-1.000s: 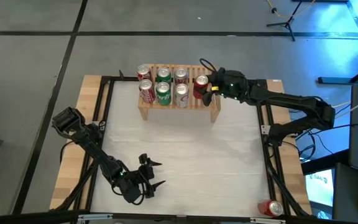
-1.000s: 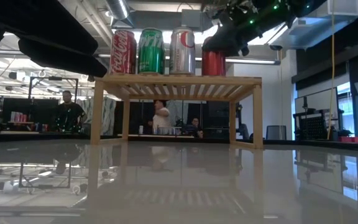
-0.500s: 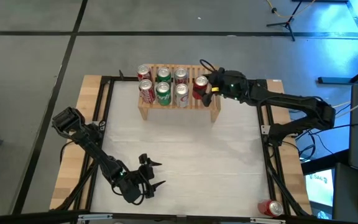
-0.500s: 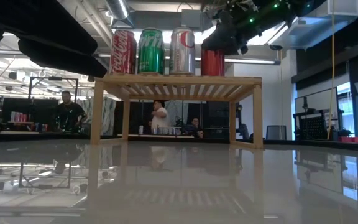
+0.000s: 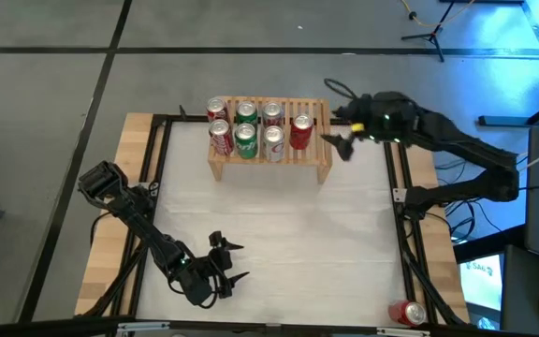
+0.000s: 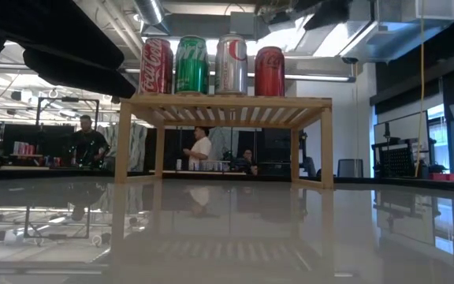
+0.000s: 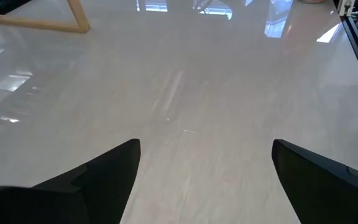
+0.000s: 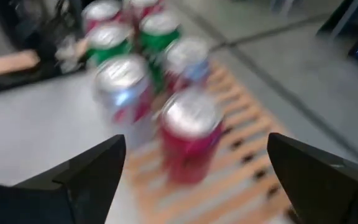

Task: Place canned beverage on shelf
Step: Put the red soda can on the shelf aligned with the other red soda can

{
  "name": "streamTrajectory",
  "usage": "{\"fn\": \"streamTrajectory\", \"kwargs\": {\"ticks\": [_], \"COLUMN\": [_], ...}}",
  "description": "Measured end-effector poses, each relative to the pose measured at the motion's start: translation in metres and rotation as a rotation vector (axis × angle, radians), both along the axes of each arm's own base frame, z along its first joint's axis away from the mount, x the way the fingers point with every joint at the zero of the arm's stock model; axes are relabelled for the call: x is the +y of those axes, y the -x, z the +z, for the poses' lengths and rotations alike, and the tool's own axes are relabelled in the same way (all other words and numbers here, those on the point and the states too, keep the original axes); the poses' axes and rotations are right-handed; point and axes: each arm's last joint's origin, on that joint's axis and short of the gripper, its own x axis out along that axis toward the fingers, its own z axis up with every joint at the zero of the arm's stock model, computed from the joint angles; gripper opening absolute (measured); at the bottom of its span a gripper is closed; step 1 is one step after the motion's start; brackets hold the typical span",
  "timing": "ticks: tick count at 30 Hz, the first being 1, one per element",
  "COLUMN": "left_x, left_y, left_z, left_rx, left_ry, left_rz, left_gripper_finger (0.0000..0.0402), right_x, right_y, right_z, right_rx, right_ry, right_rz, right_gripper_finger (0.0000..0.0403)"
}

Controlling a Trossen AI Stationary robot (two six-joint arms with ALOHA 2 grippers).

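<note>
Item: red aluminium can [image 5: 300,132] upright on light-wood slatted shelf [image 5: 321,165]. My right gripper [image 5: 342,143] released, beside it; left gripper [image 5: 221,262] released, idle. Risk: clipping the can topples it.

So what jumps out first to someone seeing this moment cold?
The wooden shelf at the table's far edge, loaded with seven upright cans; the red can stands alone at its right end. The right gripper hangs open just right of that can, clear of it. One more can stands on the table's near right corner.

overhead view straight down, low view level across table, both sharing the shelf [image 5: 269,154]
</note>
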Motion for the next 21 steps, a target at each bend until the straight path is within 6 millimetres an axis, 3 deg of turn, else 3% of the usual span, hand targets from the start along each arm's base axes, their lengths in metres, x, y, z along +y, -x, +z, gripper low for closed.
{"fn": "streamTrajectory", "kwargs": {"ticks": [4, 10, 21], "left_x": [0.000, 0.000, -0.003], "left_y": [0.000, 0.000, -0.003], "left_z": [0.000, 0.000, 0.004], "left_rx": [-0.003, -0.004, -0.043], "left_ry": [0.004, 0.005, 0.041], "left_rz": [0.001, 0.001, 0.000], "left_gripper_finger": [0.0354, 0.0354, 0.0354], "right_x": [0.029, 0.073, 0.159], "right_y": [0.015, 0.031, 0.053], "right_z": [0.007, -0.007, -0.066], "right_rx": [0.100, 0.285, 0.574], "right_ry": [-0.116, -0.300, -0.506], "right_rz": [0.060, 0.128, 0.174], "right_gripper_finger": [0.0387, 0.0387, 0.0388]}}
